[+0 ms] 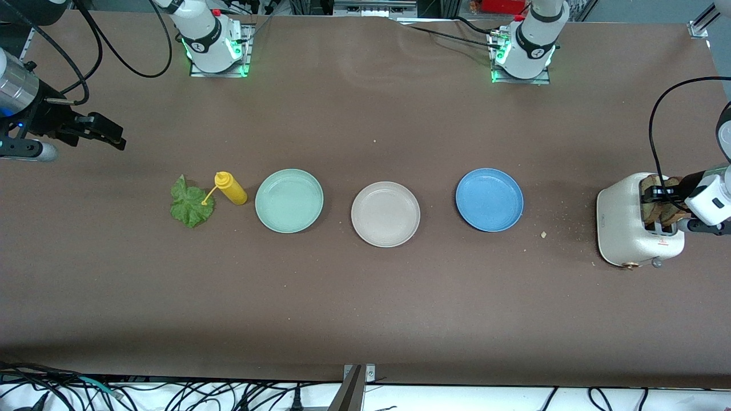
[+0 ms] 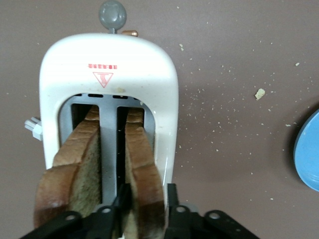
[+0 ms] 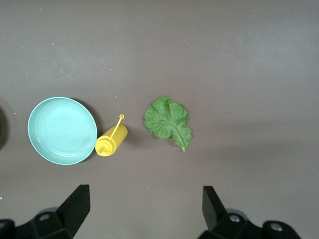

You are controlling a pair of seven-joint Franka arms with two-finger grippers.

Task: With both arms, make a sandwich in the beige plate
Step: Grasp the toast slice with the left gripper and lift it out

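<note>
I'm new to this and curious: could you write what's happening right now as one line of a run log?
left gripper: closing on bread slice in toaster | right gripper: open, waiting above lettuce leaf | beige plate: no food yet

Lettuce leaf (image 3: 168,122), yellow bottle (image 3: 111,141) beside mint plate (image 3: 62,130), open right claw (image 3: 144,211).

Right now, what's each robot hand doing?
Left gripper: closing on a bread slice in the toaster.
Right gripper: open, empty, waiting above the table.
</note>
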